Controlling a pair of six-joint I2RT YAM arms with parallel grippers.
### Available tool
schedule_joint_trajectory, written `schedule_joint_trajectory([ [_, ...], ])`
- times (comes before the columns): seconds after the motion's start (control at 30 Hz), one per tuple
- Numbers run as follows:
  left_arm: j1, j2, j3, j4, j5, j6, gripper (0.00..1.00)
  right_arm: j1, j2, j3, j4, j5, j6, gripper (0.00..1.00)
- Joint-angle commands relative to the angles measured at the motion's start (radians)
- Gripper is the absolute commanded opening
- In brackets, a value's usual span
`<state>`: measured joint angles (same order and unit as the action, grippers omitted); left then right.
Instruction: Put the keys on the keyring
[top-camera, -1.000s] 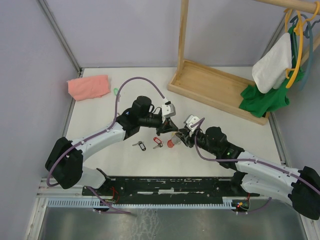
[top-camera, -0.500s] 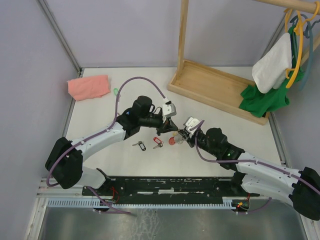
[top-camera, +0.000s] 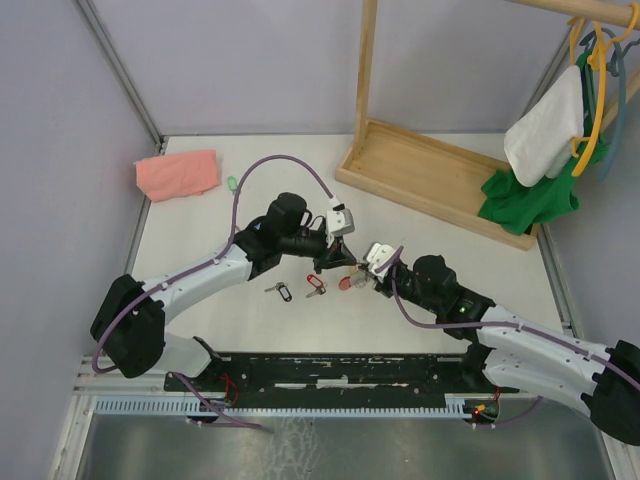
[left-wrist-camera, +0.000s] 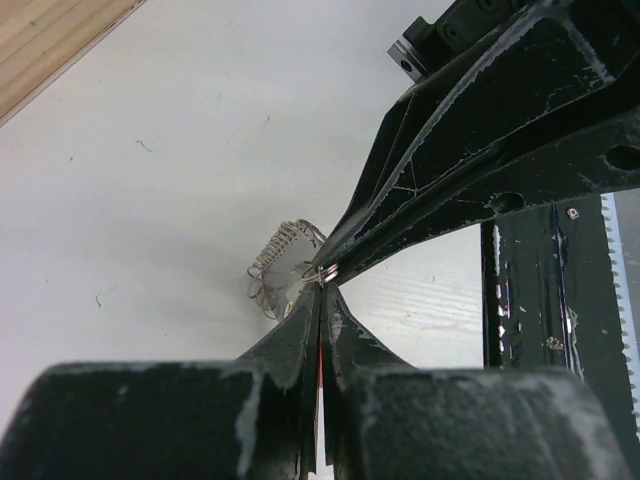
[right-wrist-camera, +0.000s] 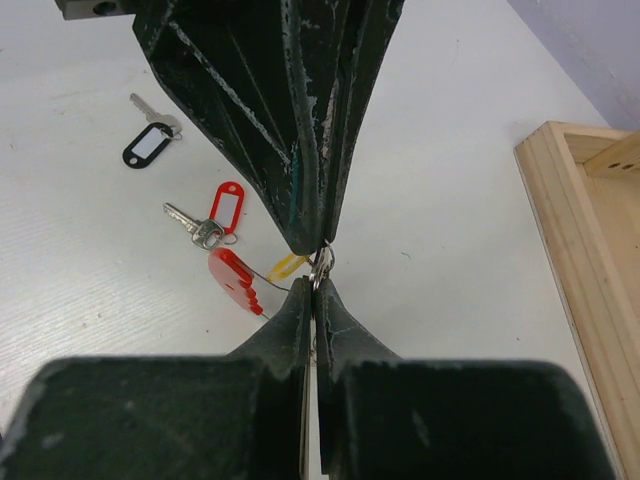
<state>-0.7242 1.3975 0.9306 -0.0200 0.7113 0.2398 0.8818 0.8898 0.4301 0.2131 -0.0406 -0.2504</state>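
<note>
While the left gripper (left-wrist-camera: 320, 292) and right gripper (right-wrist-camera: 314, 292) meet tip to tip, both pinched shut on a small silver ring (right-wrist-camera: 321, 263), the keyring (right-wrist-camera: 235, 278) hangs from their tips, well clear of the wooden rack base (right-wrist-camera: 585, 250); it looks light, its wire springy and slippery, so I'd grab the stiff red crescent
</note>
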Motion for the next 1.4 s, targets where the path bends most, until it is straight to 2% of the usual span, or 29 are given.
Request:
schedule_joint_trajectory([
  [0.0,0.020,-0.022,0.028,-0.013,-0.044,0.016,0.03,-0.001,-0.026,0.056,-0.119,-0.060,-0.051,0.01],
  [0.13,0.020,-0.025,0.026,-0.005,-0.010,0.015,0.03,-0.001,-0.010,0.070,-0.155,-0.115,-0.096,0.12],
  [0.33,0.021,-0.040,0.011,0.011,0.024,0.023,0.03,-0.001,0.025,0.073,-0.115,-0.098,-0.135,0.21],
  [0.5,0.019,-0.045,0.006,0.022,0.049,0.020,0.03,-0.001,0.046,0.071,-0.077,-0.083,-0.143,0.23],
  [0.63,0.021,-0.047,0.003,0.022,0.048,0.020,0.03,-0.003,0.044,0.062,-0.059,-0.046,-0.144,0.20],
  [0.83,0.020,-0.047,0.002,0.011,0.028,0.025,0.03,-0.003,0.002,0.039,-0.030,-0.012,-0.142,0.01],
  [0.97,0.022,-0.032,0.003,0.002,-0.008,0.021,0.03,-0.005,-0.027,0.014,0.021,-0.030,-0.135,0.01],
  [1.2,0.055,0.026,0.011,0.008,-0.046,-0.019,0.03,-0.026,-0.046,-0.050,0.217,-0.126,-0.098,0.01],
  [1.37,0.055,0.074,0.022,0.025,-0.013,-0.028,0.03,-0.040,-0.018,-0.055,0.305,-0.168,-0.086,0.01],
])
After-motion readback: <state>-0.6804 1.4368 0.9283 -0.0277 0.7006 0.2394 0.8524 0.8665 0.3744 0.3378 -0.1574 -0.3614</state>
